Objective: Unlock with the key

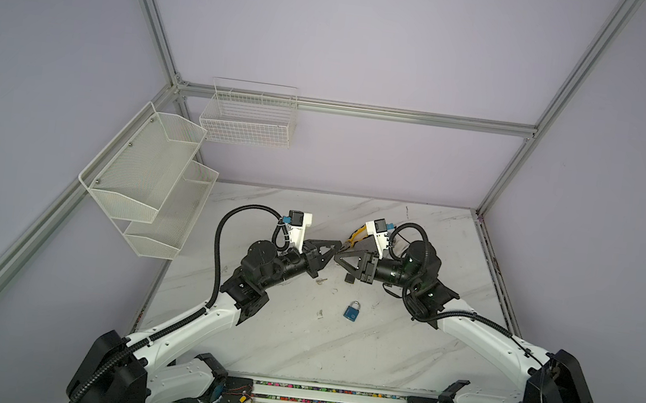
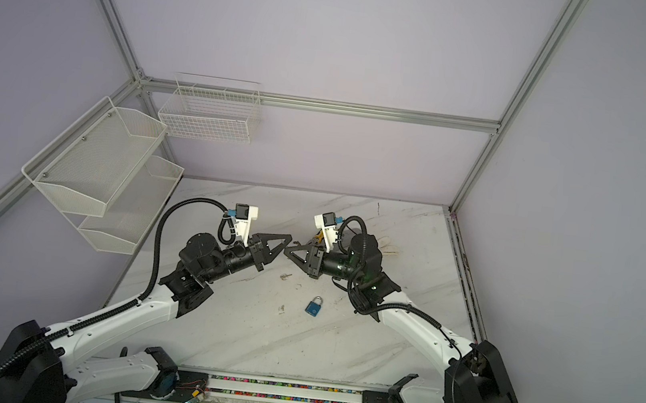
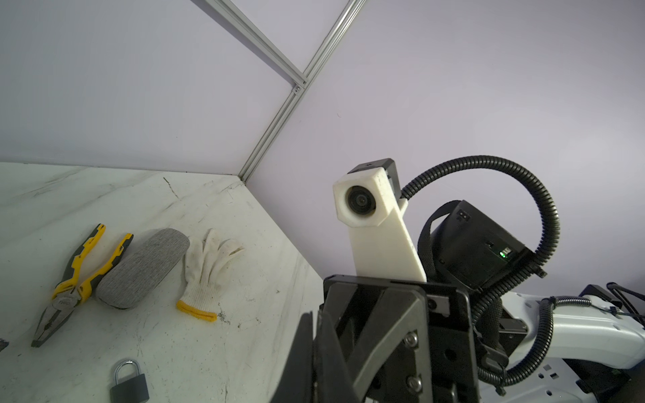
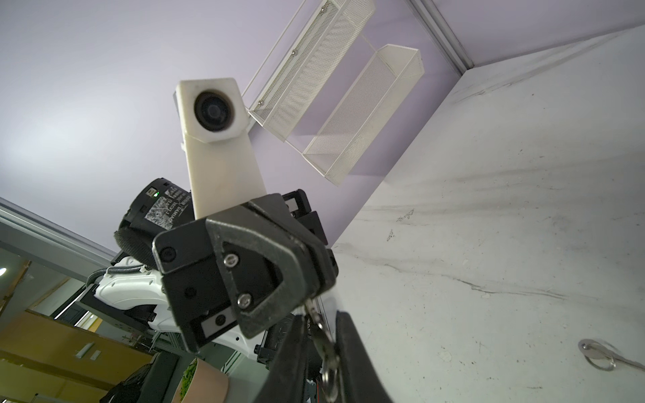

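Where the matte left fingers (image 4: 265,226) pinch, a slim ringed metal key (image 4: 323,336) hangs.

Enclosure: pale lavender walls (image 1: 373,49), matte, evenly lit. Aluminium frame rails (image 1: 357,110) run along the corners and across the back wall. Worktop (image 1: 295,345) white with grey marble veining, scuffed in places. Two-tier white mesh shelf (image 1: 140,176) on the left wall. White wire basket (image 1: 247,118) on the back wall, near the corner.
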Robot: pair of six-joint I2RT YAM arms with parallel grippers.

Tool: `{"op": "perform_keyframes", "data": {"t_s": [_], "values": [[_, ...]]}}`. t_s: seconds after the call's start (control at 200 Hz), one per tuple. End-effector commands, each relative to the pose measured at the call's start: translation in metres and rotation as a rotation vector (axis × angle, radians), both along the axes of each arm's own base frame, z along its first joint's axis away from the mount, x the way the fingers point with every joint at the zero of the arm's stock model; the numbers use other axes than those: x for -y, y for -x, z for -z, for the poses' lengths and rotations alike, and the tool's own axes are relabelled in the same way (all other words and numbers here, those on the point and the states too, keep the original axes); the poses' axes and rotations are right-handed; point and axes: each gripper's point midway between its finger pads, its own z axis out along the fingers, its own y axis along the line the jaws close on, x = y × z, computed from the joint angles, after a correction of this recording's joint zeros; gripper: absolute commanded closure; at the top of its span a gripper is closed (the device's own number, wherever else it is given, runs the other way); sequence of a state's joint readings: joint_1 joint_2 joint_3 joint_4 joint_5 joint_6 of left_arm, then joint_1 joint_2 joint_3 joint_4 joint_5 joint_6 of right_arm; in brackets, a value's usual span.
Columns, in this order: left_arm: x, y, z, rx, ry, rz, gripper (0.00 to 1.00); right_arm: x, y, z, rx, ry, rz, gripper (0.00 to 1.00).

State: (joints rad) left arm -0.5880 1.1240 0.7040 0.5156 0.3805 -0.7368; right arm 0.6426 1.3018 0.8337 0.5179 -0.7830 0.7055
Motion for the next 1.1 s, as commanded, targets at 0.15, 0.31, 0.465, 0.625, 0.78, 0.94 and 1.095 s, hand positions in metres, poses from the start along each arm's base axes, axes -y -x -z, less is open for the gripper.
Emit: {"op": "perform_keyframes", "data": {"t_s": [0.15,0.31,0.465,0.625,0.78,0.94,1.095], "values": [[-0.002,0.003,-0.059,0.142,0.069,0.006,1.0,0.002,0.0,-0.009,0.037,-0.03,-0.018,0.79],[-0.003,0.003,-0.06,0.143,0.068,0.001,1.0,0.002,0.0,-0.009,0.036,-0.032,-0.019,0.79],[-0.003,0.003,-0.063,0.148,0.071,0.003,1.0,0.003,-0.002,-0.005,0.03,-0.027,-0.016,0.79],[-0.002,0.003,-0.066,0.153,0.073,0.005,1.0,0.002,-0.002,0.001,0.02,-0.017,-0.024,0.77],[-0.001,0.004,-0.065,0.151,0.074,0.015,1.0,0.003,-0.003,0.0,0.022,-0.018,-0.019,0.79],[-0.002,0.003,-0.065,0.151,0.07,0.007,1.0,0.003,-0.004,-0.001,0.029,-0.019,-0.018,0.82],[-0.001,0.004,-0.066,0.152,0.073,0.014,1.0,0.002,-0.006,0.001,0.028,-0.015,-0.02,0.86]]}}
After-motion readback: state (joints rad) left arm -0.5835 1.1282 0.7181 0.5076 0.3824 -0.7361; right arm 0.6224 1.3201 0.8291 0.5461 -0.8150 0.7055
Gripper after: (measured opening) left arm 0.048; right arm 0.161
